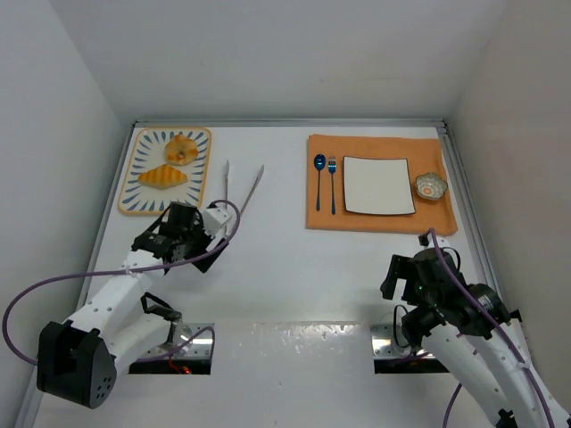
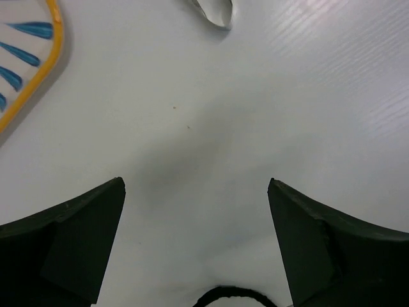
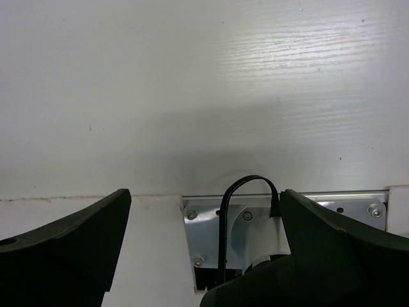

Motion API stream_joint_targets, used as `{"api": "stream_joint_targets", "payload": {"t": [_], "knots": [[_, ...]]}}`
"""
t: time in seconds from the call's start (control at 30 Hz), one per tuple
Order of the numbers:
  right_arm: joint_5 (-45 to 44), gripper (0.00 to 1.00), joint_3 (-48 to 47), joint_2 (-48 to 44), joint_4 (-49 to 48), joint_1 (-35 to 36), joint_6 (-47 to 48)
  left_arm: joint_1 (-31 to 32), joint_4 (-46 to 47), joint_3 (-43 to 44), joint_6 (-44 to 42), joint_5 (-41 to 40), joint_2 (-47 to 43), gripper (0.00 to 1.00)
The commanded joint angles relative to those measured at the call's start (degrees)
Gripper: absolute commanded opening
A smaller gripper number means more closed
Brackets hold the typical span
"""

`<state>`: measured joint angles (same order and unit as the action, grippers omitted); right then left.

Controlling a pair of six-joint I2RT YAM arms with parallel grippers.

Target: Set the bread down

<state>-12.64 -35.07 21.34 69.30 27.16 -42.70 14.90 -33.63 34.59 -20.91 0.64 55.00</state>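
At far left the patterned tray (image 1: 132, 192) holds both pieces of bread, the knotted bun (image 1: 181, 149) behind the ridged croissant (image 1: 163, 176), so I judge nothing placed yet and both moves still to do. The left gripper (image 2: 195, 187) hangs over the table (image 1: 294, 267) near the tray's corner, jaws wide apart and empty, with the tongs (image 1: 243, 190) just beyond. Further right, the white plate (image 1: 379, 185) on the orange mat (image 1: 384, 223) looks bare. The right gripper (image 3: 206, 195) sits by its base, jaws apart. No writing is readable
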Motion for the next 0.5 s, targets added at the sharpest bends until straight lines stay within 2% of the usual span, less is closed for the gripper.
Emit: {"api": "stream_joint_targets", "payload": {"t": [0.0, 0.1, 0.17, 0.27, 0.47], "knots": [[-0.6, 1.0, 0.3, -0.3, 7.4, 0.2, -1.0, 0.0, 1.3, 8.2, 1.7, 0.1, -1.4, 1.0], [-0.5, 1.0, 0.2, 0.4, 7.4, 0.2, -0.5, 0.0, 0.8, 17.6, 8.4, -0.4, 0.4, 1.0], [-0.4, 1.0, 0.2, 1.2, 7.4, 0.1, -0.5, 0.6, -1.4, 23.9, 12.0, 2.3, 2.2, 1.0], [-0.3, 1.0, 0.1, 2.6, 7.6, -0.1, -0.4, 2.1, -1.4, 28.8, 18.9, 5.7, 6.5, 1.0], [-0.9, 1.0, -0.4, 4.8, 8.1, 0.1, -1.2, 7.0, -2.1, 32.2, 22.8, -4.0, 18.6, 1.0]]}}
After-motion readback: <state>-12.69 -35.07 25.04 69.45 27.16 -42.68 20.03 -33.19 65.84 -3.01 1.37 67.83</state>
